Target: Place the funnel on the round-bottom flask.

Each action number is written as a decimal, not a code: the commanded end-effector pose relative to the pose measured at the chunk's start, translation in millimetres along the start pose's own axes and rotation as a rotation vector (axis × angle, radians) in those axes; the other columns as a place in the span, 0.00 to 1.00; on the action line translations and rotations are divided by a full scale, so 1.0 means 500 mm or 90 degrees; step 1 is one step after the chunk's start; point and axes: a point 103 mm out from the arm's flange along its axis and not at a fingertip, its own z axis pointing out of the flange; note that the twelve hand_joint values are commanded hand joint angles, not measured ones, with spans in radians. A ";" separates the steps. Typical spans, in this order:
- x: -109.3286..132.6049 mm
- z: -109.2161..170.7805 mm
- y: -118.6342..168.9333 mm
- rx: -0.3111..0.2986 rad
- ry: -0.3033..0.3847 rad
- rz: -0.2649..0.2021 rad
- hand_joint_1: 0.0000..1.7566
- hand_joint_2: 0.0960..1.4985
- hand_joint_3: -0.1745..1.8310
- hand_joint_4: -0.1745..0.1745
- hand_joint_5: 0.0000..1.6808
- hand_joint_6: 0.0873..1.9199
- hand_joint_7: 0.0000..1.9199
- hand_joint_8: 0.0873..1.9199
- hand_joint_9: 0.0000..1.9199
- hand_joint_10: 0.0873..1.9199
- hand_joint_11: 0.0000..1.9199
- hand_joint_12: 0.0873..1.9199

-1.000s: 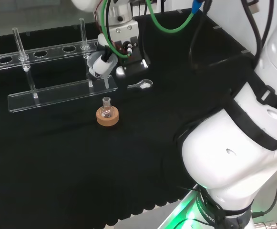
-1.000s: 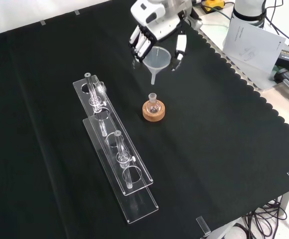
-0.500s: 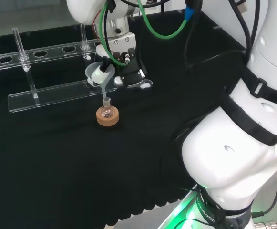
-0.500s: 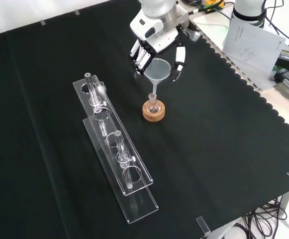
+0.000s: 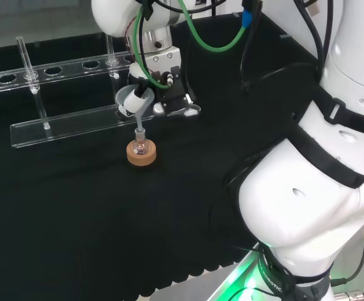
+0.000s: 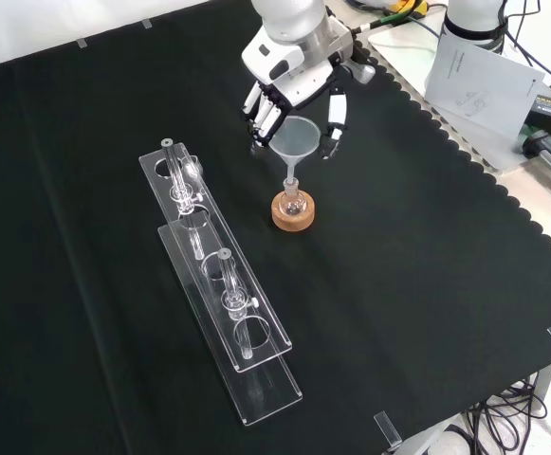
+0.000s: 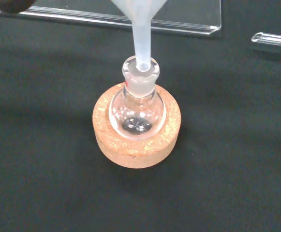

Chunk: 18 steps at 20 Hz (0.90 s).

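Right over the round-bottom flask [image 6: 292, 201] the hand [image 6: 294, 71] holds the funnel [image 6: 296, 140], its fingers [image 6: 262, 108] curled against one side of the cone and the thumb [image 6: 334, 114] against the opposite side, so the cone sits between them. In the wrist view the funnel's stem [image 7: 141, 41] reaches down into the mouth of the flask's neck [image 7: 140, 72]; whether the stem touches the glass rim is hard to tell, though its tip sits just inside the opening. The flask stands upright in a cork ring [image 6: 293, 214] on the black cloth [image 6: 427, 284].

Seen from the head view, the funnel [image 5: 131, 102] tilts slightly above the flask [image 5: 140, 144], with the hand [image 5: 163, 88] just beyond and to the right of the flask. A clear rack [image 6: 220, 284] with tubes lies to the left of the flask in the front view, well apart from it. A small clear glass piece [image 5: 185, 111] lies on the cloth near the flask, just below the hand in the head view.
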 end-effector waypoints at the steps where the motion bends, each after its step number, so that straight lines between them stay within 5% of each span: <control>1: -0.012 0.004 0.003 0.005 0.004 0.003 0.42 0.50 0.35 0.39 0.43 0.17 0.37 0.35 0.49 0.26 0.26 0.65; 18: 0.014 0.058 0.030 0.035 0.006 -0.010 0.42 0.50 0.35 0.40 0.43 0.20 0.37 0.35 0.49 0.26 0.26 0.65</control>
